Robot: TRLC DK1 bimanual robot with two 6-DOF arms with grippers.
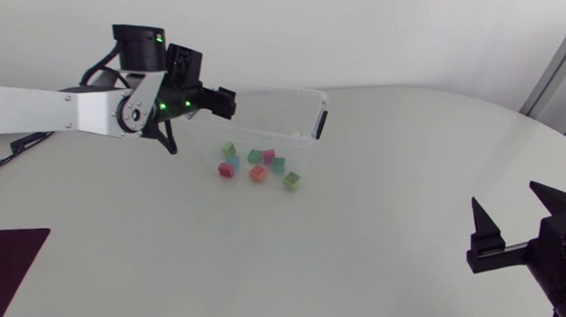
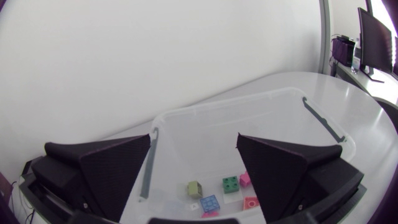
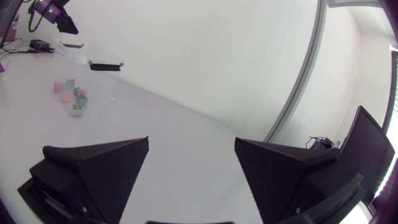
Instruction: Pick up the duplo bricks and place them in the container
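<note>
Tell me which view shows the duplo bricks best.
Head view: the whole cluster of bricks shows in the clear container. Left wrist view is closer, but the left gripper hides some. Right wrist view shows them tiny, far off.

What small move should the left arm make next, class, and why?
Probably raise the left gripper up and away from the container: its fingers stand open and empty above it, and every one of the duplo bricks in view already lies inside.
</note>
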